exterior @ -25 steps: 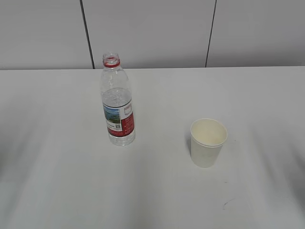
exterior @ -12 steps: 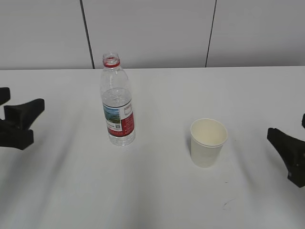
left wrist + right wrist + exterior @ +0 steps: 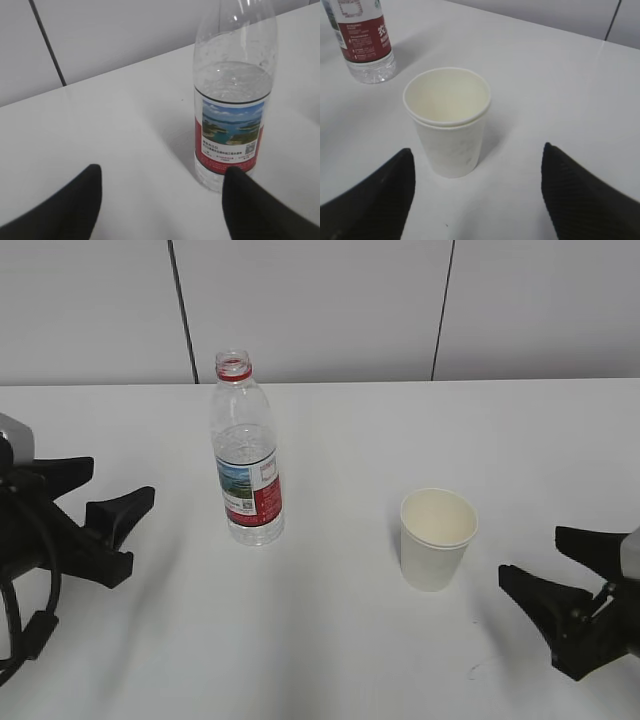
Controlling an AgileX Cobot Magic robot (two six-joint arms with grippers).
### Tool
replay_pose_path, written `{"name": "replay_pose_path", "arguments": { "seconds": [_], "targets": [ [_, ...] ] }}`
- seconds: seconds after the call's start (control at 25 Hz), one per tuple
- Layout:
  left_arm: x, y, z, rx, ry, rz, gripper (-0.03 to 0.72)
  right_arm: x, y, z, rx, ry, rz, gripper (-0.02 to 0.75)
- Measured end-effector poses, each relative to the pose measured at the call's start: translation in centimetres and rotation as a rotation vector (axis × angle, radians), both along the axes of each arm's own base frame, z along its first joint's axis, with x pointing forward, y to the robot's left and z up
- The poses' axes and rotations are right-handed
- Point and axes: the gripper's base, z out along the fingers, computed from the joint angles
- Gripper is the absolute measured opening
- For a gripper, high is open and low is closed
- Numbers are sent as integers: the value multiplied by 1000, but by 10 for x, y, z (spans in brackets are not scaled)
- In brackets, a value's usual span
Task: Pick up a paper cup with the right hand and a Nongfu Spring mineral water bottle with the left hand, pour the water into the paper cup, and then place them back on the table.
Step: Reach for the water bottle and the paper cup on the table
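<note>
Mostly my left hand (image 3: 112, 527) and right hand (image 3: 548, 570) run off frame, jaws spread and empty, while the Nongfu Spring mineral water bottle (image 3: 246, 455) stands upright, mouth upward.

White matte table (image 3: 340, 430) carrying two upright items. The Nongfu Spring mineral water bottle (image 3: 246, 455), uncapped, partly filled, red neck ring and red-and-white landscape label, stands directly ahead of the left hand (image 3: 103, 510), just beyond its spread fingertips. The paper cup (image 3: 436, 538), white, seemingly two nested, stands directly ahead of the right hand (image 3: 543, 557), near its parted fingers. Bottle and cup stand well apart. A small dark scuff mark (image 3: 478, 665) lies on the tabletop beside the right hand.
</note>
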Motion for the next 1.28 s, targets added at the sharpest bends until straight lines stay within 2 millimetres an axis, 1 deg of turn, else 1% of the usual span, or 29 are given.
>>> {"name": "replay_pose_path", "arguments": {
  "seconds": [0.24,0.44,0.68,0.76,0.88,1.04,1.28],
  "targets": [
    [8,-6,-15,-29,-26,-31,457,5,1,-28,-14,102,21,582],
    [12,-9,-25,-62,-53,-40,495,4,1,-44,-45,168,40,582],
    [16,-11,-57,-29,55,-44,509,12,2,-59,-49,207,54,582],
    [18,-13,-65,-20,78,-57,509,17,2,-61,-50,205,64,582],
    [23,-18,-71,-12,85,-94,511,21,4,-63,-50,199,88,588],
    [29,-22,-69,-16,66,-112,513,27,5,-62,-50,175,111,592],
    [30,-22,-69,-18,64,-112,514,44,9,-57,-57,107,171,595]
  ]
}}
